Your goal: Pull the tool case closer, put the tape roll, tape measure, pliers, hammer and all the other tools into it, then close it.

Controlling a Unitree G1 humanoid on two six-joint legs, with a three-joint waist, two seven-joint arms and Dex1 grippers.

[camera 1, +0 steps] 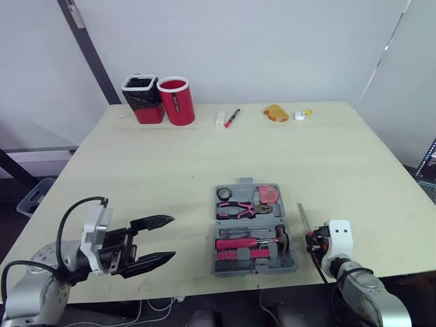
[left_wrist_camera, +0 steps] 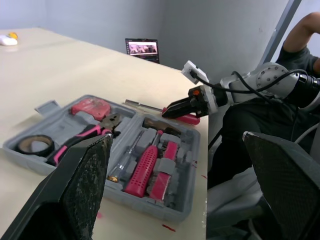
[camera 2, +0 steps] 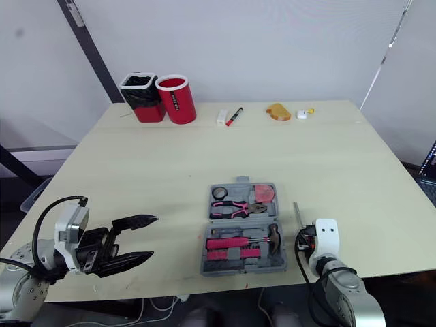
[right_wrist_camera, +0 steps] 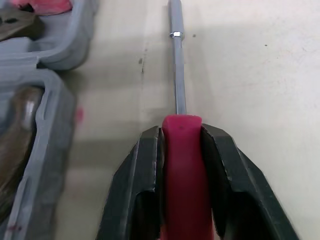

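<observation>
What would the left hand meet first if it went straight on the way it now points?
Most likely the open tool case; only bare table lies between, though how high the left hand sits is unclear.

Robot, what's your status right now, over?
Left claw open, empty, left of the tool case. Right claw shut on the screwdriver, beside the open case. The case is between them.

two red containers [camera 1: 143, 100] [camera 1: 176, 102], one tool case [camera 1: 253, 270]
</observation>
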